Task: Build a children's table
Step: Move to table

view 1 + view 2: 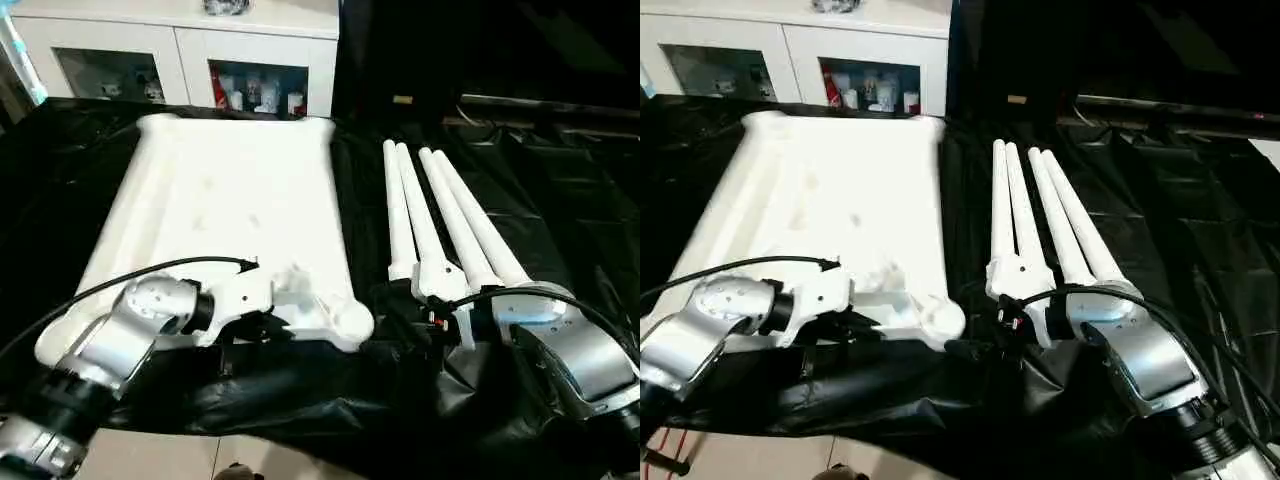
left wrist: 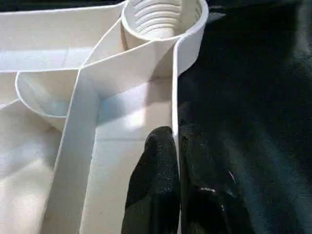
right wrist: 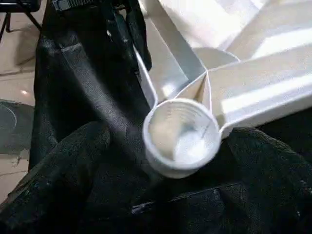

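nearest, the left gripper (image 2: 176,161) is clamped on the thin side wall of the table top (image 1: 230,200), close to the near corner socket (image 2: 161,19); the left wrist view has one black finger (image 2: 156,185) inside the wall and the other outside it, pressed together with the wall between them. the socket there is round and ribbed inside, and nothing is in it.

the right gripper (image 1: 420,315) sits at the fat ends of the four legs (image 1: 440,225), its jaws standing wide and holding nothing that i can see. whether a finger touches a leg i cannot tell. the right wrist view looks across at the same corner socket (image 3: 181,136) over folds of black cloth (image 3: 73,161).

further out, the table top lies underside up on the black cloth, ribs and rim facing the camera, long axis running away from the robot. the four legs lie side by side just beside it on the robot's right, thin ends pointing away, none fitted.

beyond, a white cabinet with glass doors (image 1: 180,60) stands against the wall.

step in hand, as i judge it: shifting the top into place with the left. no leg is in any socket, so the build has hardly begun. the next move calls for the left to finish shifting the top and let go of the wall.
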Robot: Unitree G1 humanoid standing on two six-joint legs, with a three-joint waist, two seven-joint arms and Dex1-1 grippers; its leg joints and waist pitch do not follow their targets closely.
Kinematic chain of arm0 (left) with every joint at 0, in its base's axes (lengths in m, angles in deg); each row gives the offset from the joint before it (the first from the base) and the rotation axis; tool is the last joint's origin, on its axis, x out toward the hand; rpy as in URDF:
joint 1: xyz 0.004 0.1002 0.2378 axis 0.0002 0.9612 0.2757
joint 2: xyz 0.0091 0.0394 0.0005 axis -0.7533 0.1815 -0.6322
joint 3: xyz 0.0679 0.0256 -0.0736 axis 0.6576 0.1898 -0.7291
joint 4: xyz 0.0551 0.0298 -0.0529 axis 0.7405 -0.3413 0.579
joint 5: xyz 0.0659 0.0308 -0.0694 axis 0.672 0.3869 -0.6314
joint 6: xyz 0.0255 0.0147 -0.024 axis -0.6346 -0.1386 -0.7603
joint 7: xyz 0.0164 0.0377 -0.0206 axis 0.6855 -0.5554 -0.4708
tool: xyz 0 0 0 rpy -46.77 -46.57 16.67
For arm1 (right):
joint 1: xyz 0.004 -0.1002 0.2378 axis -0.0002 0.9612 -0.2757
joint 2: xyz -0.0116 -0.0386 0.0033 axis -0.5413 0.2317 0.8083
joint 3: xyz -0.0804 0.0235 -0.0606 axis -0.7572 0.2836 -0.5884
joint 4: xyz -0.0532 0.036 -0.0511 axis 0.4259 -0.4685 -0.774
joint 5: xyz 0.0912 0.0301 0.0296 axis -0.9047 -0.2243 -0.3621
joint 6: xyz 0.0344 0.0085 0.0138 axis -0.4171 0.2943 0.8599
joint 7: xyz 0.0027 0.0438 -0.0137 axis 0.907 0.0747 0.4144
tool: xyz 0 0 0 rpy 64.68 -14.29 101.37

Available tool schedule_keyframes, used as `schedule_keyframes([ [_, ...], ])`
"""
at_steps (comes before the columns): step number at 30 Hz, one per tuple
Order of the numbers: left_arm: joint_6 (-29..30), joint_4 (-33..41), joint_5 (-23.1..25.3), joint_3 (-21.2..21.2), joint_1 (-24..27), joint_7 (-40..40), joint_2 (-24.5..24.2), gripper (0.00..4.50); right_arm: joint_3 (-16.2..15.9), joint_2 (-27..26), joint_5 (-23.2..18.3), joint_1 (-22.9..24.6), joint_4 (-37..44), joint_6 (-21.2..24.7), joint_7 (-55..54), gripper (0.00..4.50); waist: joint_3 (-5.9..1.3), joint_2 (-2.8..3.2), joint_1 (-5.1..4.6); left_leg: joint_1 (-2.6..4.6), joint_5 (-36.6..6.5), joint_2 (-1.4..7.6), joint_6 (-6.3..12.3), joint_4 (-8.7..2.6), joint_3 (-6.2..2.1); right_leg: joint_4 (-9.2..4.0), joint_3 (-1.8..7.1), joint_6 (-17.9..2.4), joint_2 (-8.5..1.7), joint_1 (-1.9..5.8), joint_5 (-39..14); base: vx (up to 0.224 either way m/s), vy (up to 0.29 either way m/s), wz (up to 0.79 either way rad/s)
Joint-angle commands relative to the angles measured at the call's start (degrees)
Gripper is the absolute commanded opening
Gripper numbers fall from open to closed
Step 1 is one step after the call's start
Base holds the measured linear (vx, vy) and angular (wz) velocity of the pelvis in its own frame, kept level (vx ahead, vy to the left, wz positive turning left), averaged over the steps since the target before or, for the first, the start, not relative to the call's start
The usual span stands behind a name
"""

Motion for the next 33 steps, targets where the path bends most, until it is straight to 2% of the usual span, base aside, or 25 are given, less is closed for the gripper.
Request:
schedule_keyframes([
  [1, -1.5, 0.9, 0.6, -3.0, -0.3, -2.6, -0.4, 0.00, -0.3, 0.0, 0.6, -1.0, -0.1, -0.5, 0.0, 4.50, -3.22, 0.22, 0.28, 1.50, -10.8, 2.68, 0.55, -4.07, -0.73, -4.27, 1.77, -13.8, -4.03, 1.85, -0.6, 0.000, 0.000, 0.00],
  [4, -2.9, -0.2, 1.4, -3.5, -0.4, -3.7, -1.2, 0.00, -0.5, -0.2, 0.9, -1.2, -0.6, -0.9, 0.1, 4.50, -3.22, 0.24, 0.29, 1.54, -11.1, 2.70, 0.29, -4.17, -0.79, -4.27, 1.80, -13.3, -4.02, 1.86, -0.8, 0.000, 0.000, 0.00],
  [5, -2.6, -0.3, 1.1, -3.8, -0.4, -3.9, -1.3, 0.00, -0.5, -0.2, 1.0, -1.3, -0.8, -0.9, 0.2, 4.50, -3.22, -0.23, 0.35, 1.45, -10.8, 2.67, 0.42, -4.15, -0.77, -4.13, 1.77, -13.3, -4.11, 1.91, -1.0, 0.000, 0.000, 0.00],
  [6, -2.6, -0.3, 1.1, -3.8, -0.4, -3.9, -1.3, 0.00, -0.5, -0.2, 1.0, -1.3, -0.8, -0.9, 0.2, 4.50, -3.23, -0.05, 0.36, 1.53, -10.5, 2.67, 0.44, -4.13, -0.72, -4.19, 1.78, -13.2, -4.08, 1.79, -1.0, 0.000, 0.000, 0.00],
  [7, -3.3, -1.0, 1.1, -4.3, -0.7, -4.3, -1.4, 0.00, -0.5, -0.3, 1.2, -1.5, -1.1, -1.1, 0.2, 4.50, -3.24, -0.23, 0.37, 1.54, -10.4, 2.72, 0.47, -4.12, -0.72, -4.18, 1.79, -13.2, -4.10, 1.83, -0.8, 0.000, 0.000, 0.00],
  [10, -5.7, -3.9, 2.2, -5.0, -1.7, -5.1, -2.8, 0.00, -0.7, -0.6, 1.7, -2.0, -1.8, -1.7, 0.2, 4.50, -3.23, -0.09, 0.38, 1.48, -9.9, 2.61, 0.67, -4.09, -0.73, -4.15, 1.77, -13.2, -4.03, 1.78, 0.0, 0.000, 0.000, 0.00],
  [12, -6.1, -4.1, 2.3, -5.1, -1.8, -5.1, -2.9, 0.00, -0.7, -0.7, 1.8, -2.1, -1.9, -1.7, 0.2, 4.50, -3.22, -0.21, 0.31, 1.51, -10.0, 2.62, 0.49, -4.09, -0.70, -4.05, 1.78, -13.2, -4.03, 1.83, 0.3, 0.000, 0.000, 0.00],
  [17, -9.4, -6.6, 3.4, -5.3, -2.4, -6.2, -2.8, 0.00, -0.6, -1.0, 2.0, -2.2, -2.1, -1.7, 0.0, 4.50, -3.27, 0.08, 0.35, 1.58, -9.8, 2.63, 0.38, -4.05, -0.72, -3.95, 1.75, -13.7, -3.98, 1.78, 2.4, 0.000, 0.000, 0.00],
  [18, -9.5, -7.0, 2.9, -5.7, -2.5, -6.3, -2.4, 0.45, -0.6, -1.0, 2.0, -2.3, -2.1, -1.8, -0.1, 4.50, -3.28, -0.05, 0.39, 1.56, -10.0, 2.66, 0.23, -4.06, -0.73, -3.88, 1.78, -13.7, -4.10, 1.92, 2.3, 0.000, 0.000, 0.00],
  [19, -9.9, -7.4, 1.8, -6.3, -2.6, -6.2, -1.8, 0.45, -0.6, -1.1, 2.1, -2.3, -2.2, -1.8, -0.3, 4.50, -3.23, 0.15, 0.42, 1.58, -10.2, 2.61, 0.14, -4.08, -0.73, -3.93, 1.78, -13.7, -4.12, 1.85, 2.0, 0.000, 0.000, 0.00],
  [21, -12.1, -8.4, 1.0, -6.6, -3.0, -5.6, -1.9, 0.57, -0.4, -1.5, 2.1, -2.6, -2.6, -2.0, -0.7, 4.50, -3.27, 0.16, 0.41, 1.63, -10.8, 2.68, -0.26, -4.12, -0.78, -3.97, 1.76, -13.7, -4.11, 1.87, 1.5, 0.000, 0.000, 0.00],
  [24, -11.9, -7.2, -0.6, -7.8, -2.6, -4.6, -2.1, 0.89, 0.0, -2.0, 1.7, -2.8, -2.4, -1.5, -1.0, 4.50, -3.30, 0.24, 0.46, 1.67, -11.2, 2.67, -0.49, -4.13, -0.74, -3.84, 1.74, -14.1, -4.12, 1.79, 2.0, 0.000, 0.000, 0.00],
  [28, -8.9, -3.5, -3.2, -10.1, -1.5, -3.3, -3.7, 1.12, 1.5, -3.2, 0.9, -2.9, -1.0, 1.7, -3.4, 4.50, -3.21, 0.21, 0.46, 1.75, -11.4, 2.67, -0.78, -4.23, -0.73, -3.80, 1.68, -14.3, -3.96, 1.73, 1.7, 0.000, 0.000, 0.00],
  [29, -8.3, -2.6, -3.5, -10.7, -1.1, -3.3, -4.2, 1.30, 2.1, -3.8, 1.1, -3.2, -0.3, 3.1, -5.3, 4.50, -3.21, 0.52, 0.43, 1.81, -11.6, 2.61, -1.04, -4.23, -0.73, -3.80, 1.71, -14.2, -3.96, 1.68, 1.4, 0.000, 0.000, 0.00],
  [30, -8.1, -2.1, -3.8, -11.0, -0.9, -3.3, -4.4, 1.30, 2.3, -4.2, 1.3, -3.4, -0.2, 4.0, -6.4, 4.50, -3.20, 0.77, 0.41, 1.86, -11.8, 2.63, -1.34, -4.26, -0.80, -3.76, 1.71, -14.1, -3.92, 1.62, 1.1, 0.000, 0.000, 0.00],
  [32, -6.2, 1.4, -6.0, -13.6, 0.3, -3.9, -5.0, 1.56, 4.4, -9.0, 2.8, -7.1, -1.9, 9.7, -15.3, 4.50, -3.22, 0.59, 0.16, 1.89, -11.2, 2.47, -2.18, -4.36, -0.77, -3.64, 1.66, -14.2, -3.75, 1.54, 1.0, 0.000, 0.000, 0.00],
  [33, -6.0, 1.8, -6.3, -14.0, 0.4, -4.0, -5.0, 1.67, 4.8, -9.9, 2.8, -7.8, -2.6, 10.2, -16.6, 4.50, -3.27, 0.60, -0.03, 1.73, -11.1, 2.33, -2.84, -4.43, -0.80, -3.59, 1.59, -14.2, -3.79, 1.66, 0.3, 0.000, 0.000, 0.00],
])
